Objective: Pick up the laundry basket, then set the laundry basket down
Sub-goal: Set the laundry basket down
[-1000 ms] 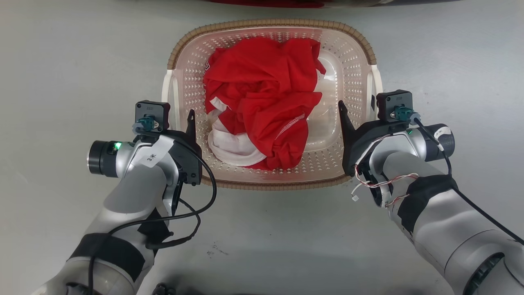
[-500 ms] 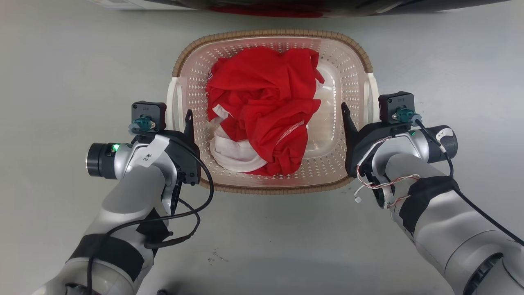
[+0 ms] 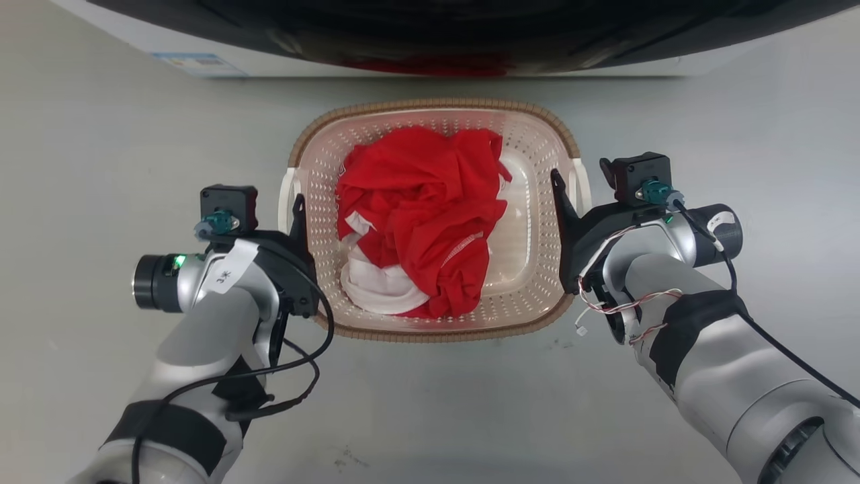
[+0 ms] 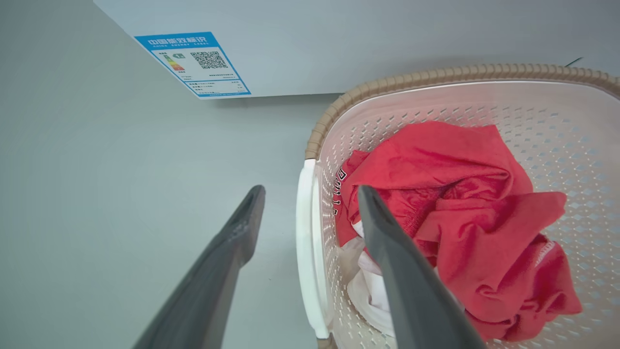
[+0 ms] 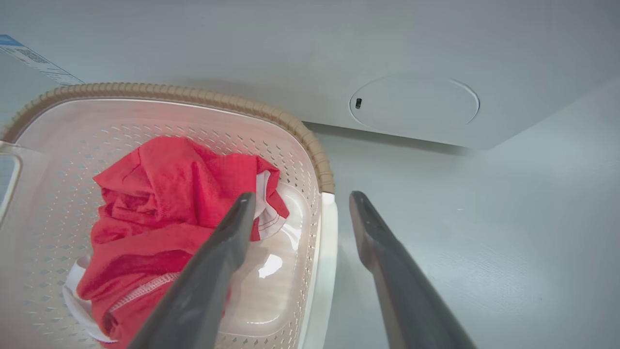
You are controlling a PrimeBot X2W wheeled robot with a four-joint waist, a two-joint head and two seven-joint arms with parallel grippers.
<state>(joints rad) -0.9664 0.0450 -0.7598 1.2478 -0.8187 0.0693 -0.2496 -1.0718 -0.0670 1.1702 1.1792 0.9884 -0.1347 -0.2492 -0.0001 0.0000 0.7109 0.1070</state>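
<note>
Seeing pale grey floor (image 3: 101,168), laundry basket (image 3: 437,111) close before white washing machine (image 4: 387,39); it rests on the floor. Machine carries blue label (image 4: 193,63): Chinese heading, QR code, small print unreadable. Left tool (image 4: 310,194), right tool (image 5: 302,198) spread-fingered, each straddling white handle (image 4: 305,242).

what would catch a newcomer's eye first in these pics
The crumpled red clothing heaped in the laundry basket, at the centre of the head view. Next, the left gripper and right gripper on either side, each open with its fingers straddling a white side handle.
</note>
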